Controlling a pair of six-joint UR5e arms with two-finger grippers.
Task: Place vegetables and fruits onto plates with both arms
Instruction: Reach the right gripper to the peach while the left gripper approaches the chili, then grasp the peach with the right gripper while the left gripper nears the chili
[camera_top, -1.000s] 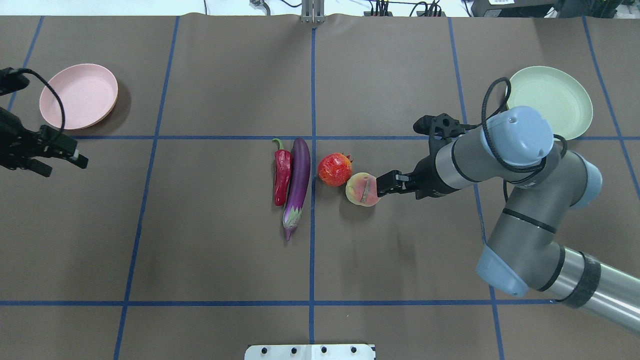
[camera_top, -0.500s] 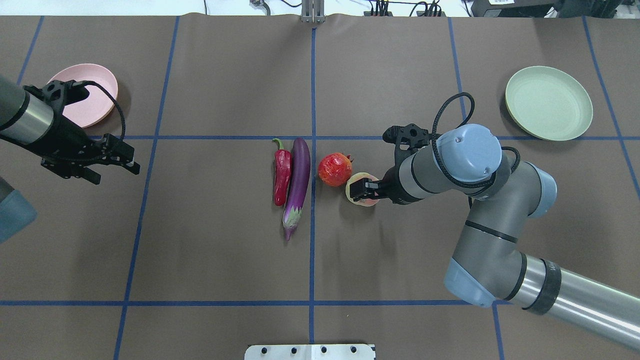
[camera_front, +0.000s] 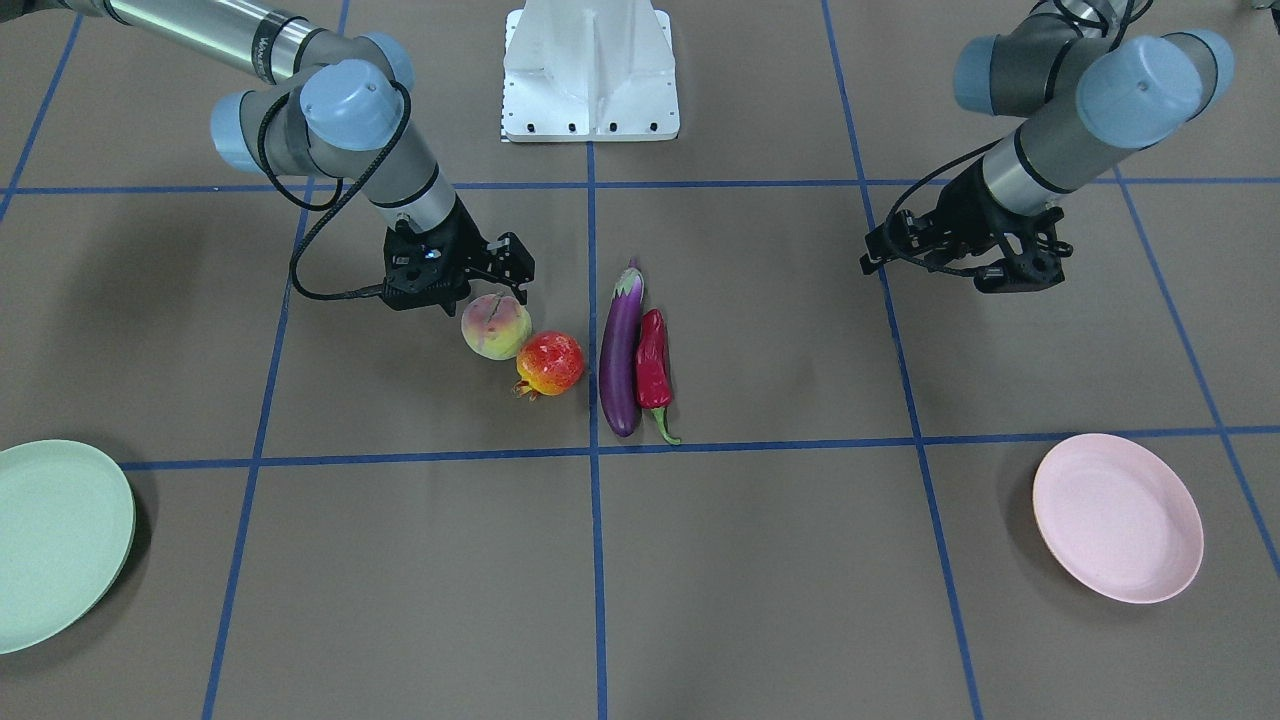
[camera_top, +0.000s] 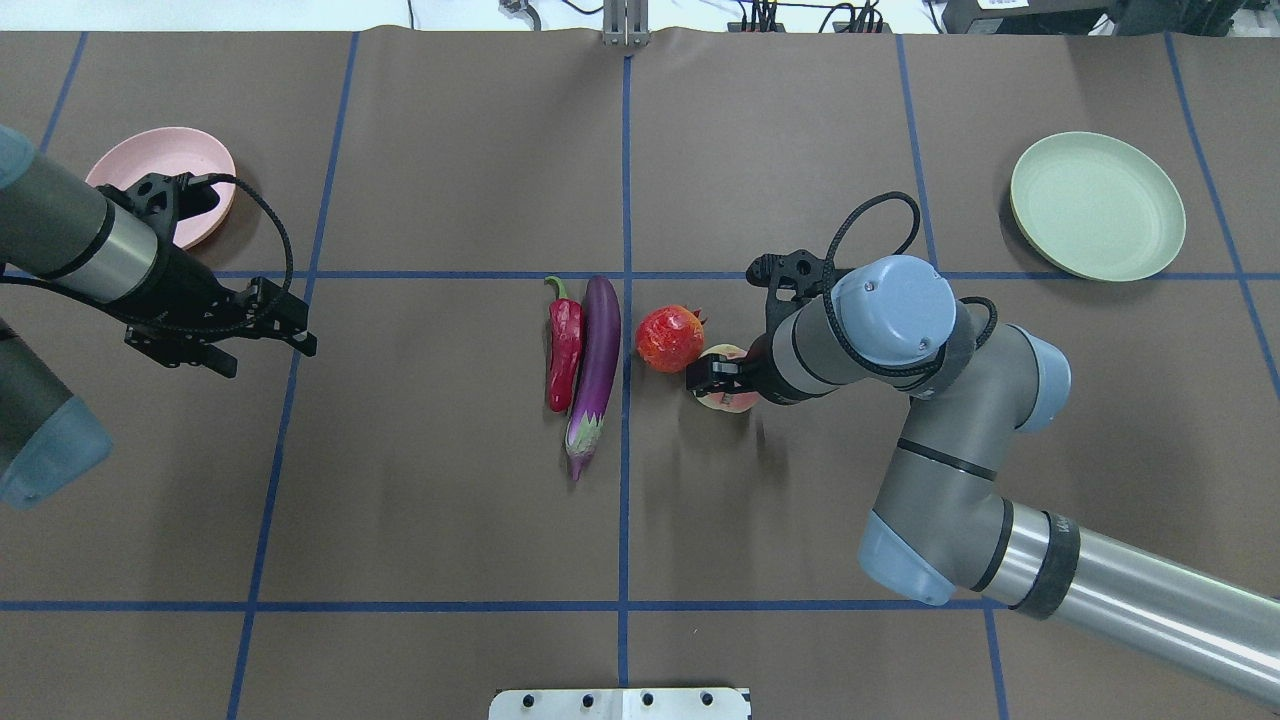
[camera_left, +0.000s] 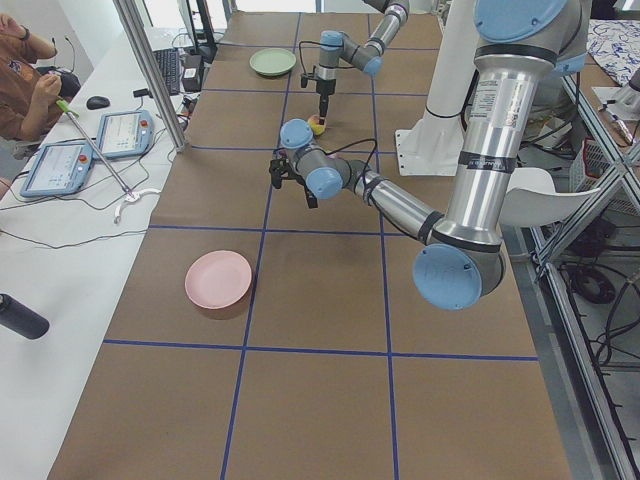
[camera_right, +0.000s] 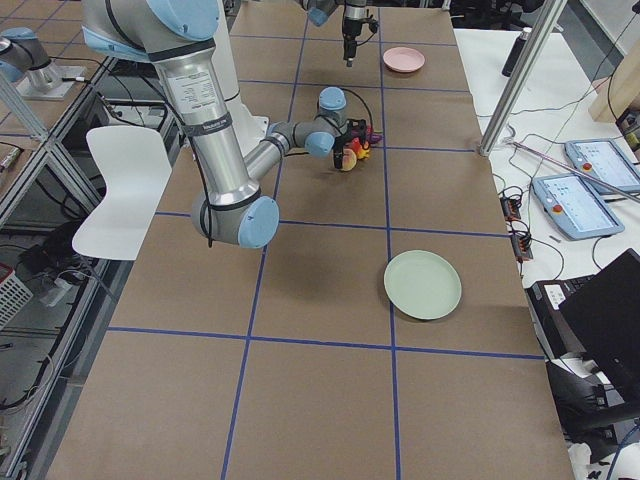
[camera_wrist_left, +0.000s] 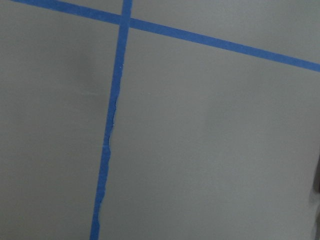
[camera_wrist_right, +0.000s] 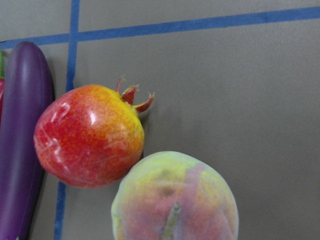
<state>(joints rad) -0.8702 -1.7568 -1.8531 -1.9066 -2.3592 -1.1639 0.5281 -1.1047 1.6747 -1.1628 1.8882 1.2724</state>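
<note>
The purple eggplant (camera_top: 597, 365) and red chili pepper (camera_top: 564, 350) lie side by side at the table's middle. The pomegranate (camera_top: 669, 338) sits just right of them and touches the peach (camera_top: 730, 403). My right gripper (camera_top: 715, 378) hangs open right above the peach (camera_front: 495, 327) and holds nothing. The right wrist view shows the peach (camera_wrist_right: 175, 200) below the pomegranate (camera_wrist_right: 87, 135), with no fingers in it. My left gripper (camera_top: 262, 345) is open and empty over bare table, near the pink plate (camera_top: 200, 140). The green plate (camera_top: 1097, 205) lies empty at the far right.
Blue tape lines (camera_top: 625, 180) divide the brown table into squares. The white robot base (camera_front: 590, 70) stands at the near edge. The left wrist view shows only table and a tape crossing (camera_wrist_left: 122, 20). Operator tablets (camera_left: 70, 160) lie on a side table.
My right arm has moved left, bringing its gripper from beside the peach to above it. My left arm has come in from the left edge toward the middle.
</note>
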